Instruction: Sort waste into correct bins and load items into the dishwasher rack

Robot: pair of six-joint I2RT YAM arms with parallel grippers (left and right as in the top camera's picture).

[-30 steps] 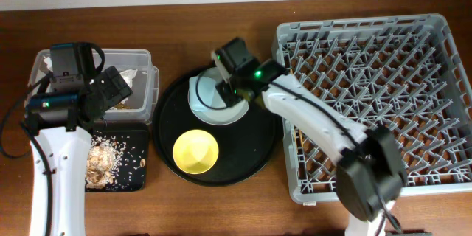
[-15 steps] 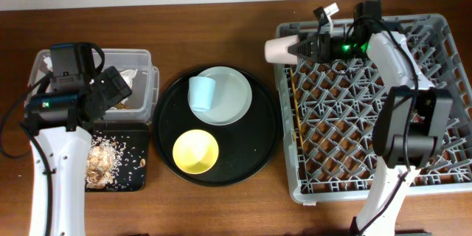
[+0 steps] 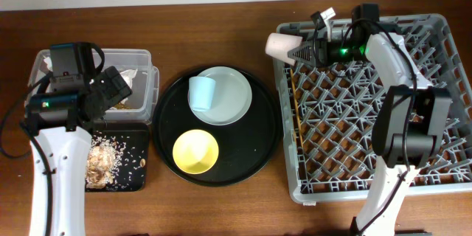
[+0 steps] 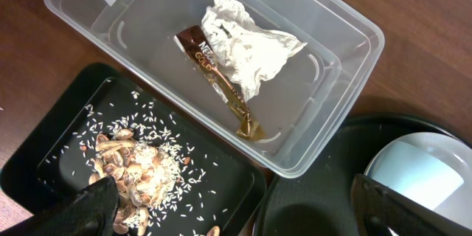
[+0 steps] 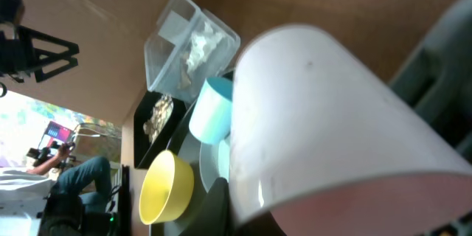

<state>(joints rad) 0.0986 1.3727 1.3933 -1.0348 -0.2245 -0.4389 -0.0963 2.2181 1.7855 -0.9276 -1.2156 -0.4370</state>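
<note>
My right gripper (image 3: 296, 49) is shut on the pale pink cup (image 3: 279, 44) and holds it on its side over the far left corner of the dishwasher rack (image 3: 413, 21). The cup fills the right wrist view (image 5: 332, 118). The wooden chopsticks (image 3: 295, 114) lie in the rack's left side. The light blue cup (image 3: 202, 92) lies on its side on the grey-green plate (image 3: 234, 97), with the yellow bowl (image 3: 195, 151) beside it. My left gripper (image 4: 251, 221) is open and empty above the clear tub (image 4: 332, 118), which holds the napkin (image 4: 247, 44) and wrapper (image 4: 221, 81). Food scraps (image 4: 133, 169) lie in the black tray (image 4: 236, 184).
The plate, blue cup and bowl sit on a large round black tray (image 3: 258, 155) between the bins and the rack. The tub (image 3: 147, 81) and black tray (image 3: 125, 169) stand at the table's left, under my left arm.
My right gripper has carried the pink cup from the round tray to the rack's far left corner, with only a small shift in the last half second. The left arm has not moved.
</note>
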